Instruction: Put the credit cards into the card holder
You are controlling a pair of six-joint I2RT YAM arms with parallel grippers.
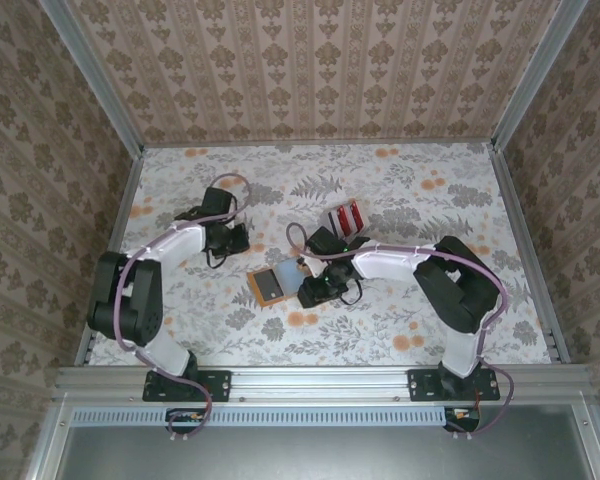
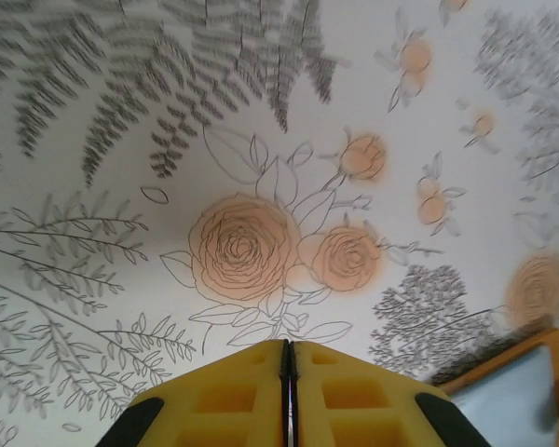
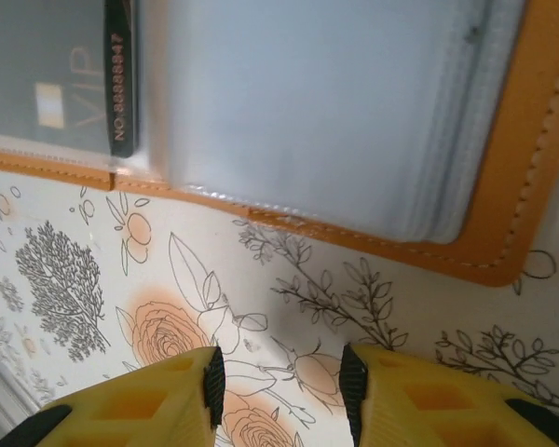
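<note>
The card holder [image 1: 269,286] lies open on the flowered table, orange-rimmed with clear plastic sleeves. In the right wrist view its orange edge [image 3: 503,186] runs just ahead of my fingers, and a dark VIP card [image 3: 56,74] sits in its left pocket. The credit cards [image 1: 346,217], a red and white striped stack, rest behind the right arm's wrist. My right gripper [image 1: 311,291] [image 3: 279,382] hangs open just right of the holder, nothing between its jaws. My left gripper [image 1: 232,240] [image 2: 290,352] is shut and empty above bare cloth, up and left of the holder, whose corner [image 2: 517,386] shows at lower right.
Patterned walls with metal posts [image 1: 92,75] close in the table on three sides. The right arm's elbow [image 1: 458,285] stands right of centre, and the left arm's elbow [image 1: 130,295] by the left wall. Bare cloth [image 1: 420,180] lies at the back right.
</note>
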